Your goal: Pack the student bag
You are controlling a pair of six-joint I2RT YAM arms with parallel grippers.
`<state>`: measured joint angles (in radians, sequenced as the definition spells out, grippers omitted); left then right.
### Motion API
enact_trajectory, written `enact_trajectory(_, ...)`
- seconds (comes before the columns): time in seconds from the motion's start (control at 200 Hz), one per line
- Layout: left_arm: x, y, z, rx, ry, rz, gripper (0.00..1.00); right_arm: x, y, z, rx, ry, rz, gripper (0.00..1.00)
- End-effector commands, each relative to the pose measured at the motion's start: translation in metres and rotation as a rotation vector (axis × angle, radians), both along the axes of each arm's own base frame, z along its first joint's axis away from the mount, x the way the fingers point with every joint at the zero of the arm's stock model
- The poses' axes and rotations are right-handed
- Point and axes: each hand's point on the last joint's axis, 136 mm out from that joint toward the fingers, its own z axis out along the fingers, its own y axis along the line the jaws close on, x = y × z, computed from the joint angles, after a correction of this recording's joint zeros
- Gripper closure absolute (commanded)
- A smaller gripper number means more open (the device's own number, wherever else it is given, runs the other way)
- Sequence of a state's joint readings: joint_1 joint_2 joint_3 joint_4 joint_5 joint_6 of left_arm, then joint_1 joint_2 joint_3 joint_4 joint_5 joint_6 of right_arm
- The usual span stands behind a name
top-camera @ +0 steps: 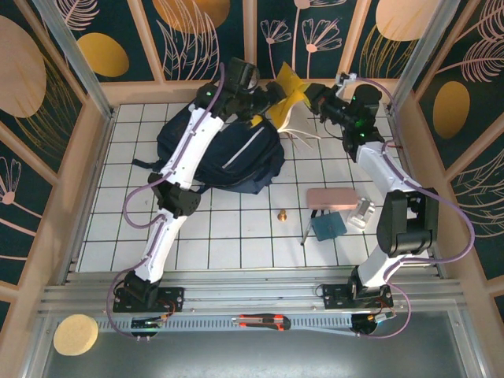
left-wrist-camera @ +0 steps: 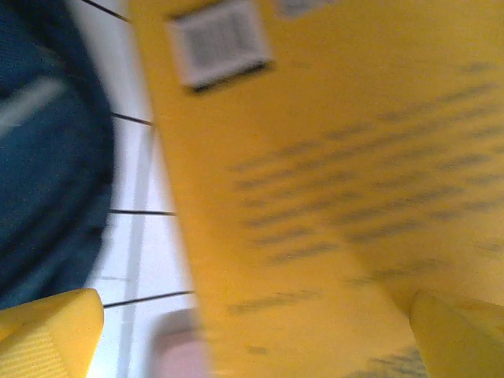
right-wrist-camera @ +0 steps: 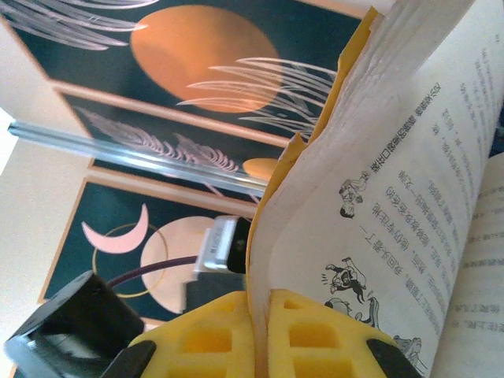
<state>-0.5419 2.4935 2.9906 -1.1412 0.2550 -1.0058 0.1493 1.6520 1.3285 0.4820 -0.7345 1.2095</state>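
Two arms rise from the near edge of the table [top-camera: 236, 236], where a utility knife [top-camera: 264, 321] lies on the rail between their bases, untouched. A little farther in, on the right of the tiles, a pink box [top-camera: 335, 197] and a small brass piece [top-camera: 280, 214] sit near each other, presumably later items for packing. Beyond them, left of centre, the bag [top-camera: 244, 161] lies flat on the tiles with its striped front up and the left arm stretched over it. Whether its top is unzipped I cannot tell from above. At the far end, just past the bag's upper edge, the right gripper [right-wrist-camera: 260, 315] is clenched on a book [top-camera: 288, 85]. Its yellow pads [right-wrist-camera: 197, 339] pinch the yellow cover and some pages, so the rest hang loose and fan open. That thin grip seems to be why the book splays instead of hanging shut. The left gripper [left-wrist-camera: 252, 346] is spread wide and grasps nothing, its fingertips [left-wrist-camera: 47, 339] to either side of the book's back cover, which hangs close in front of it, with the blue of the bag just alongside. My reading is that it is placed there to steady the book or take it over for guiding into the bag, a step not yet done.
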Motion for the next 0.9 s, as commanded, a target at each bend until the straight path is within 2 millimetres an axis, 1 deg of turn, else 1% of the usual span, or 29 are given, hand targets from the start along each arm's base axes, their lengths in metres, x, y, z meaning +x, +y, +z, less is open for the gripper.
enact_trajectory(0.0,-0.021,0.078,0.013,0.319,-0.061,0.023,0.01,-0.029,0.023,0.08,0.039,-0.232,0.071,0.99)
enact_trajectory(0.055,-0.025,0.098,0.026,0.364,-0.079,0.069,0.01,-0.031,0.034,0.084,0.049,-0.242,0.092,0.99)
enact_trajectory(0.11,-0.025,0.121,0.043,0.386,-0.115,0.101,0.01,-0.033,0.047,0.089,0.056,-0.257,0.118,0.99)
enact_trajectory(0.18,-0.03,0.162,0.052,0.473,-0.117,0.17,0.01,-0.035,0.059,0.093,0.065,-0.263,0.14,0.99)
enact_trajectory(0.27,-0.045,0.21,0.049,0.651,-0.101,0.216,0.01,-0.038,0.075,0.099,0.076,-0.275,0.178,0.99)
enact_trajectory(0.305,-0.052,0.221,0.045,0.684,-0.094,0.213,0.01,-0.039,0.081,0.1,0.077,-0.279,0.191,0.99)
enact_trajectory(0.365,-0.064,0.236,0.027,0.674,-0.066,0.218,0.01,-0.041,0.09,0.1,0.078,-0.283,0.207,0.99)
enact_trajectory(0.385,-0.068,0.237,0.02,0.644,-0.063,0.22,0.01,-0.041,0.092,0.1,0.079,-0.284,0.212,0.99)
enact_trajectory(0.39,-0.071,0.239,0.009,0.647,-0.04,0.213,0.01,-0.041,0.093,0.099,0.078,-0.282,0.213,0.99)
enact_trajectory(0.395,-0.07,0.24,0.015,0.627,-0.056,0.226,0.01,-0.041,0.093,0.099,0.078,-0.282,0.214,0.99)
enact_trajectory(0.405,-0.072,0.24,0.011,0.602,-0.055,0.227,0.01,-0.042,0.095,0.099,0.08,-0.283,0.217,0.99)
enact_trajectory(0.41,-0.073,0.241,0.008,0.591,-0.048,0.229,0.01,-0.042,0.096,0.1,0.081,-0.284,0.219,0.99)
enact_trajectory(0.415,-0.077,0.243,-0.006,0.596,-0.018,0.221,0.01,-0.042,0.097,0.099,0.08,-0.283,0.22,0.99)
enact_trajectory(0.43,-0.081,0.245,-0.005,0.546,-0.026,0.237,0.01,-0.042,0.099,0.098,0.082,-0.281,0.224,0.99)
enact_trajectory(0.435,-0.084,0.246,-0.011,0.535,-0.015,0.238,0.01,-0.042,0.1,0.098,0.082,-0.28,0.226,0.99)
enact_trajectory(0.455,-0.09,0.247,-0.019,0.473,0.003,0.251,0.01,-0.043,0.103,0.098,0.085,-0.279,0.231,0.98)
enact_trajectory(0.48,-0.095,0.244,-0.026,0.389,-0.002,0.264,0.01,-0.043,0.106,0.096,0.089,-0.277,0.239,0.99)
enact_trajectory(0.505,-0.095,0.239,-0.023,0.285,-0.046,0.285,0.01,-0.044,0.11,0.096,0.092,-0.276,0.247,0.99)
enact_trajectory(0.52,-0.097,0.237,-0.026,0.23,-0.053,0.299,0.01,-0.045,0.113,0.095,0.093,-0.273,0.252,0.99)
enact_trajectory(0.535,-0.098,0.233,-0.02,0.162,-0.087,0.304,0.01,-0.045,0.115,0.094,0.094,-0.272,0.256,0.99)
enact_trajectory(0.54,-0.099,0.231,-0.023,0.144,-0.085,0.303,0.01,-0.045,0.116,0.094,0.095,-0.271,0.258,0.99)
enact_trajectory(0.56,-0.1,0.225,-0.021,0.059,-0.114,0.312,0.01,-0.045,0.119,0.093,0.096,-0.266,0.264,0.99)
enact_trajectory(0.585,-0.102,0.219,-0.01,-0.052,-0.17,0.324,0.01,-0.047,0.123,0.094,0.098,-0.268,0.272,0.99)
enact_trajectory(0.651,-0.106,0.21,0.006,-0.284,-0.265,0.357,0.01,-0.049,0.134,0.092,0.105,-0.262,0.295,0.99)
enact_trajectory(0.656,-0.108,0.21,0.002,-0.295,-0.26,0.361,0.01,-0.049,0.135,0.092,0.105,-0.261,0.297,0.99)
enact_trajectory(0.666,-0.108,0.209,0.004,-0.323,-0.276,0.361,0.01,-0.049,0.136,0.091,0.106,-0.259,0.298,0.99)
enact_trajectory(0.711,-0.112,0.209,0.01,-0.412,-0.319,0.374,0.01,-0.051,0.142,0.092,0.112,-0.259,0.311,0.99)
enact_trajectory(0.836,-0.121,0.21,0.028,-0.563,-0.418,0.377,0.01,-0.057,0.159,0.09,0.124,-0.245,0.347,0.99)
enact_trajectory(0.896,-0.124,0.21,0.031,-0.64,-0.438,0.378,0.01,-0.061,0.168,0.088,0.13,-0.234,0.365,0.99)
